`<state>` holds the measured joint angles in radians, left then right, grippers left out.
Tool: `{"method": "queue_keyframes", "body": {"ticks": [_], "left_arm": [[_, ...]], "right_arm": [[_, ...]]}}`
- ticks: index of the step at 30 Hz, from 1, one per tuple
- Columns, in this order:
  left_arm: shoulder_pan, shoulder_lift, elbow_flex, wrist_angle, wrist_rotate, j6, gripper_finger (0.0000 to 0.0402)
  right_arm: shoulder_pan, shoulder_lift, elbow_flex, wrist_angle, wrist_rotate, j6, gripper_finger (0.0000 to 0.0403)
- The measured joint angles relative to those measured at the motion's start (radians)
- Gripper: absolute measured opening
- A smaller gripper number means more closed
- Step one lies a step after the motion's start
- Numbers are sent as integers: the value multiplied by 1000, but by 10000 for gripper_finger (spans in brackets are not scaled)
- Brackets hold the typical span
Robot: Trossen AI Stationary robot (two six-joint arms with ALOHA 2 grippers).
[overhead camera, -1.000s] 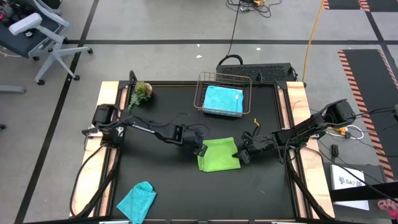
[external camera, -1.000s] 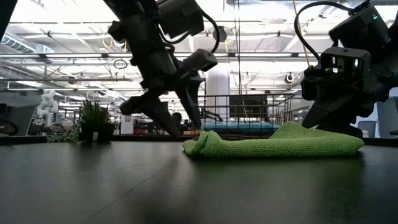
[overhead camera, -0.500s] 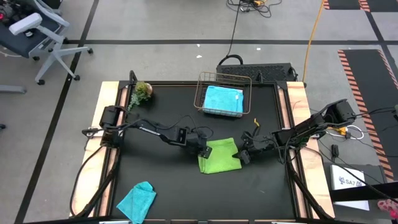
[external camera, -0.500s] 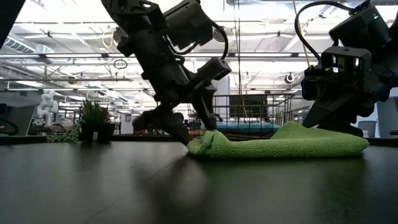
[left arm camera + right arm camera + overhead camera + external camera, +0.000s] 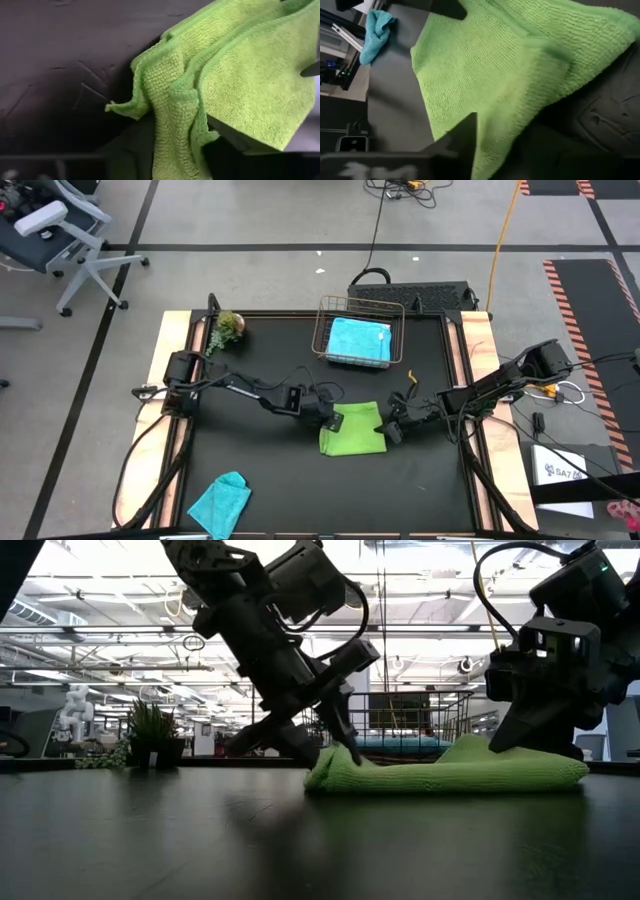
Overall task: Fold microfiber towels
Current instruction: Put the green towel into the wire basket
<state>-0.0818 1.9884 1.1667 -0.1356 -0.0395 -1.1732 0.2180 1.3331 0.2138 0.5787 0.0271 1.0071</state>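
The lime towel [image 5: 354, 430] lies folded at the centre of the table [image 5: 260, 470]. The left end effector [image 5: 333, 420] pinches its left edge; the right end effector [image 5: 392, 428] sits on its right edge, apparently gripping it, though the pinch is partly hidden. A blue towel [image 5: 358, 340] fills the basket [image 5: 322, 330] at upper centre; a teal towel [image 5: 220, 502] lies lower left.

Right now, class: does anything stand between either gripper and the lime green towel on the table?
Nothing visible does. The left gripper is at the left edge of the lime green towel, its fingers around a bunched corner. The right gripper is at the towel's right edge, fingers astride the cloth. The wire basket stands well behind.
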Motion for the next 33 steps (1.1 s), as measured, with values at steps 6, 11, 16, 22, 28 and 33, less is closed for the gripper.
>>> {"method": "queue_keyframes", "body": {"ticks": [6, 11, 16, 22, 28, 33], "left_arm": [[0, 4, -2, 18, 0, 14, 52], [0, 5, -3, 35, -8, 19, 13], [0, 5, -4, 142, -45, 29, 14], [1, -20, 27, 287, -75, 100, 10], [1, -100, 125, 153, -124, 229, 9], [4, -189, 242, -39, -223, 369, 7]], "right_arm": [[0, 0, 0, -29, 58, -62, 10], [-1, 1, 0, -27, 114, -63, 3], [-2, 1, 2, 81, 153, -75, 2], [-2, 1, 102, 34, 154, -139, 1], [-1, -6, 259, -175, 129, -258, 1], [-20, -86, 413, -446, 129, -388, 1]]}}
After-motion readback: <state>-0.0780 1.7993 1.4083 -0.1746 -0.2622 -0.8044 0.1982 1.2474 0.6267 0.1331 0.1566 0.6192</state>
